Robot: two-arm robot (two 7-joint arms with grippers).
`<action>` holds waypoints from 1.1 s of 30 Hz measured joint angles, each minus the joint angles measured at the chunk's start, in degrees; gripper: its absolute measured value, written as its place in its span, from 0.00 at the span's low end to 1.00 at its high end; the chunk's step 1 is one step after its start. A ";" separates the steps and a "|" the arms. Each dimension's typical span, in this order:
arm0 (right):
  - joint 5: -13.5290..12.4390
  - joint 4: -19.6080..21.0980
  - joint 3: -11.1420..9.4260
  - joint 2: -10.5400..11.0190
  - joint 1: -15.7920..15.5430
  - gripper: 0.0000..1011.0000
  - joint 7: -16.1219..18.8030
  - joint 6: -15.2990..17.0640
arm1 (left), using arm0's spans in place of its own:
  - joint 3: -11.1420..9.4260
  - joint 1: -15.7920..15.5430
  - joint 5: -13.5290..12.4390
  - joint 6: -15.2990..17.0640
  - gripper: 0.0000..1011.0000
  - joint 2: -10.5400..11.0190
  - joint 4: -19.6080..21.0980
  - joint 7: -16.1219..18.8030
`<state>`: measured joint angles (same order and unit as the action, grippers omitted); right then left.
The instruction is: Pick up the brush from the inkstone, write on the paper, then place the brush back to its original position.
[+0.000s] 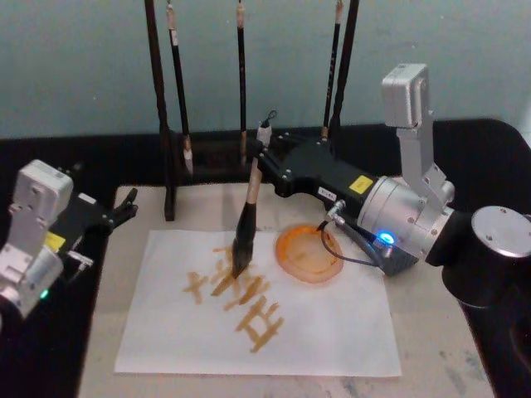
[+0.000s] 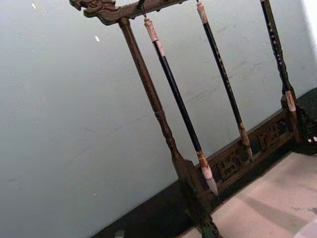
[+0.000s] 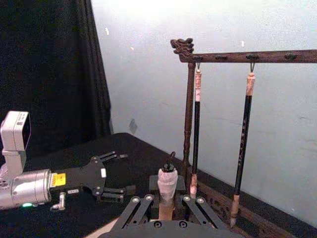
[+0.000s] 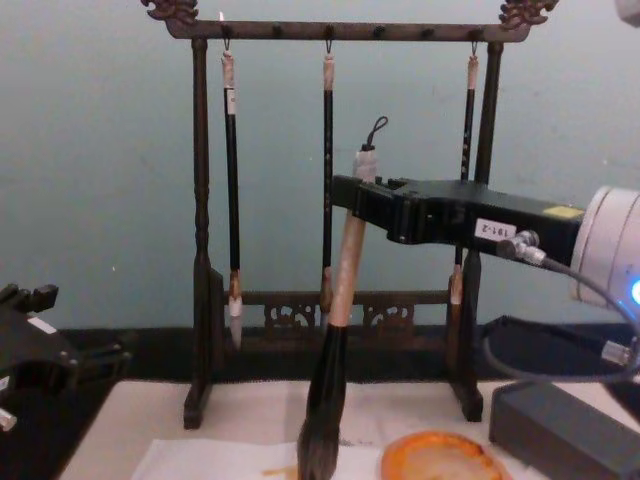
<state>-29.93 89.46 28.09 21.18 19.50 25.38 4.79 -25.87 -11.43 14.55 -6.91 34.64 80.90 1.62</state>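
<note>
Near the counter's middle the brush [image 1: 247, 224] pressed the paper [image 1: 332, 332], upright for clean strokes. Just beyond, the inkstone [image 1: 282, 249] sat free for its return. The right tool [image 1: 264, 153] clamped the handle's top; the left tool [image 1: 124, 209] sat wide by the left edge.

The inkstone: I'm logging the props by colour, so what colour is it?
The inkstone is orange, which shows best in the head view.

White paper [image 1: 332, 327] carries orange-brown strokes [image 1: 251, 308], the inkstone [image 1: 305, 257] is orange, the brush [image 1: 248, 214] beige-handled.
</note>
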 joint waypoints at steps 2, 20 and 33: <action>-0.01 -0.10 -0.01 -0.06 0.00 0.17 0.01 -0.02 | 0.00 0.00 0.00 0.00 1.00 0.00 0.00 0.00; 0.27 -0.25 0.11 0.79 -0.12 0.17 0.65 0.46 | 0.00 0.00 0.00 0.00 1.00 0.00 0.00 0.00; -0.80 2.90 -0.67 3.34 -1.88 0.17 0.70 2.57 | 0.00 0.00 0.00 0.00 1.00 0.00 0.00 0.00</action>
<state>-30.73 92.36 27.42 24.52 17.63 26.08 7.37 -25.86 -11.43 14.55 -6.91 34.65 80.90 1.62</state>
